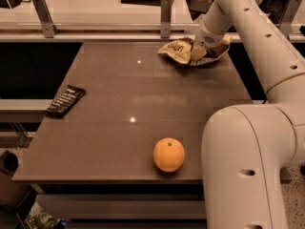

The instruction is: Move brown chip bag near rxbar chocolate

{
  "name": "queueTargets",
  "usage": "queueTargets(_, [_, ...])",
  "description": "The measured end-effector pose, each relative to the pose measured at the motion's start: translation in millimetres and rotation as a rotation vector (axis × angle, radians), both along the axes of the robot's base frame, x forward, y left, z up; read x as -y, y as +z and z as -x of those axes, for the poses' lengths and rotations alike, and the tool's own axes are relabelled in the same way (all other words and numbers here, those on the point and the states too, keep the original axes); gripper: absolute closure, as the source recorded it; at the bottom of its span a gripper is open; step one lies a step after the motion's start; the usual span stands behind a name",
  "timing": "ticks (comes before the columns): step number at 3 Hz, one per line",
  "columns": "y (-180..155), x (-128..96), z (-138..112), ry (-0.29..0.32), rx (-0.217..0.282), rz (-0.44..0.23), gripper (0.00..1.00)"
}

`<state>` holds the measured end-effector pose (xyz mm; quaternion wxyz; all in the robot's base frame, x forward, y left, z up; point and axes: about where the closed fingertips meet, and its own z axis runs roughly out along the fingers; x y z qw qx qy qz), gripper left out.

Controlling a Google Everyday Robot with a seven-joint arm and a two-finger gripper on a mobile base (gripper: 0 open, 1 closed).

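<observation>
The brown chip bag lies crumpled at the far right of the table, with its pale yellow and white panel facing left. My gripper is down on the right part of the bag, at the end of the white arm that comes in from the right. The rxbar chocolate, a flat black bar with white lettering, lies at the table's left edge, far from the bag.
An orange sits near the table's front edge, right of centre. My white arm's large links cover the right front corner. A rail with metal posts runs behind the table.
</observation>
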<state>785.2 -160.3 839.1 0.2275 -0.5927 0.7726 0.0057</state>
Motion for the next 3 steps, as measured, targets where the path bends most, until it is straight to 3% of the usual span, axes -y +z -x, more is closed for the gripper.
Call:
queueTargets(1, [1,0,0,0.000,0.000,0.000,1.00])
queueTargets(3, [47,-22,12,0.050,0.054,0.034,1.00])
